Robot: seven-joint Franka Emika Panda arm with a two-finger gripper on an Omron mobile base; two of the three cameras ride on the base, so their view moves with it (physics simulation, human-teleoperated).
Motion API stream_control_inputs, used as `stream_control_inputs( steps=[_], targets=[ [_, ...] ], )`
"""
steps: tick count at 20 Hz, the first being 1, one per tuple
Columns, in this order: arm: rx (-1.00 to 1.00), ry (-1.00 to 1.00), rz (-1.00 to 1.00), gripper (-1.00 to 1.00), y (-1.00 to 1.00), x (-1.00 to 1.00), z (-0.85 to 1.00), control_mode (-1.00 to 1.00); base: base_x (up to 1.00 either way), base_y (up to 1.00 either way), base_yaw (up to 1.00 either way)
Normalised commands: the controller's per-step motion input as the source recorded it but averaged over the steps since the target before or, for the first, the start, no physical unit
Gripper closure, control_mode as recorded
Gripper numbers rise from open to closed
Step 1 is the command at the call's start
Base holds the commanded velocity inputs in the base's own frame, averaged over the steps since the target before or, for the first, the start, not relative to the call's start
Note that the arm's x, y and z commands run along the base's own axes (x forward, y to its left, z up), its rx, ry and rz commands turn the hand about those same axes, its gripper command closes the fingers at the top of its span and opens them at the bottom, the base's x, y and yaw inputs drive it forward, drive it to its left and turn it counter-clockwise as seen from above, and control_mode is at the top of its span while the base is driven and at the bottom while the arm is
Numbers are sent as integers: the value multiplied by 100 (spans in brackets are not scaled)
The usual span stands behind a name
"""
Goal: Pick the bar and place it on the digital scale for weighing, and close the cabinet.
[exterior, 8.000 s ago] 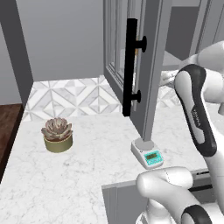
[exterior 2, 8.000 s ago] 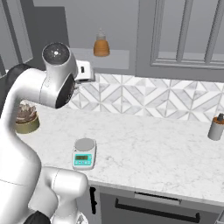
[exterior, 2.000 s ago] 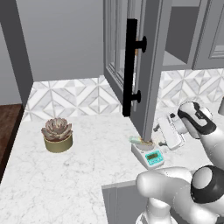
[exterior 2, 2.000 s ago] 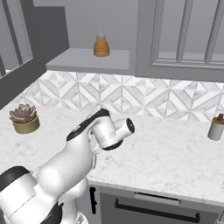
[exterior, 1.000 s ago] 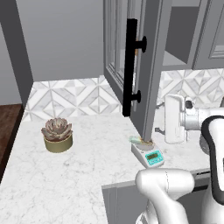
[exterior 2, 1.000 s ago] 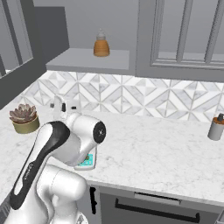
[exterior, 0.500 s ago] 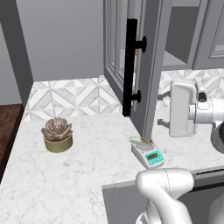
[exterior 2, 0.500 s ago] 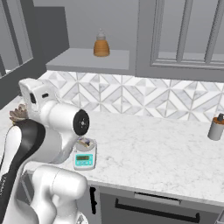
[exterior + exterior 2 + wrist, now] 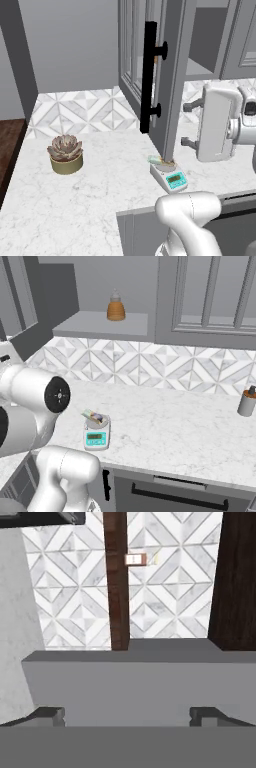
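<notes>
Resting on the scale (image 9: pixel 170 177) near the counter's (image 9: pixel 90 200) front edge, the bar (image 9: pixel 160 161) lies across the plate, one end hanging past the scale's far-left rim; from the right base view the bar (image 9: pixel 93 416) sits tilted on the scale (image 9: pixel 96 434), above the teal display. My gripper (image 9: pixel 187 124) is lifted well above the counter, to the right of the scale, with its 2 fingers (image 9: pixel 189 106) spread wide, one above the other, and nothing between them. They point toward the edge of the cabinet (image 9: pixel 172 75) door, close to it but apart. That door stands open, swung out over the counter, its long black handle (image 9: pixel 148 76) facing left. Through the hand view, my 2 fingertips (image 9: pixel 47 714) stand far apart in front of the grey cabinet door. Toward the counter's left side sits a potted succulent (image 9: pixel 65 153). On the open shelf against the back wall stands an orange bottle (image 9: pixel 116 306). Near the far right, by the tiled backsplash, stands a small grey shaker (image 9: pixel 246 401).
</notes>
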Motion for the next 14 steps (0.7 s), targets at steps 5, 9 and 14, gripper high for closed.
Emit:
stream_control_inputs(
  steps=[5,9,14],
  targets=[
    [35,-8,-8,-100,58,-100,-7,-100,0,0,0],
    [30,-9,-13,-100,88,-87,-31,-100,0,0,0],
    [22,-7,-23,-100,100,-10,-69,-100,0,0,0]
  ],
)
